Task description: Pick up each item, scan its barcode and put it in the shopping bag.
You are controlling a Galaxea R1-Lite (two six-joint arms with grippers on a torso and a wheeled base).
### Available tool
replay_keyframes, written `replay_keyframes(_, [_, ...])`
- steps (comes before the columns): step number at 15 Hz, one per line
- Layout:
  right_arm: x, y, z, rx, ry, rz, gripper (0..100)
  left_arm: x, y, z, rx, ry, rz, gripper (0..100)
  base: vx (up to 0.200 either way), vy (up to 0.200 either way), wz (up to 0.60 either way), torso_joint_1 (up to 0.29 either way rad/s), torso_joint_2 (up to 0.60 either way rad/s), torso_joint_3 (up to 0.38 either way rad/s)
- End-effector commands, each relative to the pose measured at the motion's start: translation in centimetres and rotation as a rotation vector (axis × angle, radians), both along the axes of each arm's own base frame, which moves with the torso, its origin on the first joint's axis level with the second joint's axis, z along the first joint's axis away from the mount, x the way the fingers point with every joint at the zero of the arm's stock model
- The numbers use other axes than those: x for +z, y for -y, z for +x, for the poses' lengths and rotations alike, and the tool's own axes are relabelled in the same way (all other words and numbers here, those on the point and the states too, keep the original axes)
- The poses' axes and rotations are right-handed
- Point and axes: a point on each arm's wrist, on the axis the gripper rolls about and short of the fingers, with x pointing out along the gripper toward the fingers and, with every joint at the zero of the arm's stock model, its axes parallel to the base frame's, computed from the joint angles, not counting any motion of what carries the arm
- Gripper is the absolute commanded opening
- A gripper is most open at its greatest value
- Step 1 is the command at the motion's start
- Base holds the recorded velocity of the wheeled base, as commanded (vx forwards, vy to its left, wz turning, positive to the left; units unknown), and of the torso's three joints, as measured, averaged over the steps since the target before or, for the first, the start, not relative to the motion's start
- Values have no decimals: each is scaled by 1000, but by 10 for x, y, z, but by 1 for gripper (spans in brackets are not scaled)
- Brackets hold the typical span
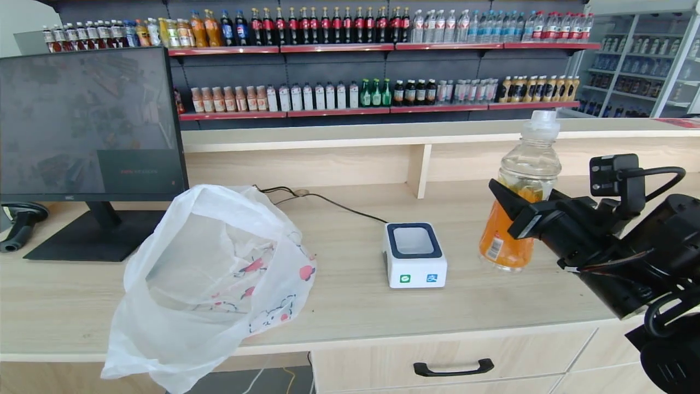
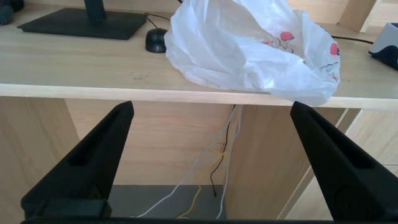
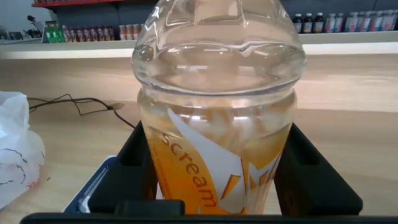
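Bottle (image 1: 519,219) of orange drink is at the right part of the counter (image 1: 350,306), near the white scanner (image 1: 414,254). The right end effector (image 1: 513,214) is clamped on its lower body, with one finger on each side of the label. I cannot tell whether its base touches the counter or is just above it.

I judge the step in hand to be the carrying of this item, and the scan is not yet done. The next move calls for holding the bottle over the scanner window and turning it so the barcode faces the glass. A small white patch low on the label may be this barcode. After that comes the shopping bag (image 1: 213,273), which lies on the far side of the scanner. The left end effector (image 2: 211,168) hangs just above counter height in front of the bag, with its fingers wide apart and holding nothing.
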Motion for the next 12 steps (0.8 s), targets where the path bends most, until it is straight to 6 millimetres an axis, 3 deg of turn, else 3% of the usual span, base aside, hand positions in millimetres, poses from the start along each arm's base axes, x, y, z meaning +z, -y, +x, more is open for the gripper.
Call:
replay_keyframes(1, [3, 1, 0, -3, 11, 4, 0, 0, 0, 0, 0, 1, -1, 100, 0, 200, 0, 2, 7, 2])
replay_keyframes(6, [5, 1, -1, -3, 18, 8, 0, 0, 0, 0, 0, 1, -1, 100, 0, 200, 0, 5, 3, 1])
replay_keyframes(12, [10, 1, 1, -6, 42, 3, 0, 0, 0, 0, 0, 1, 1, 100, 0, 0, 0, 0, 0, 0])
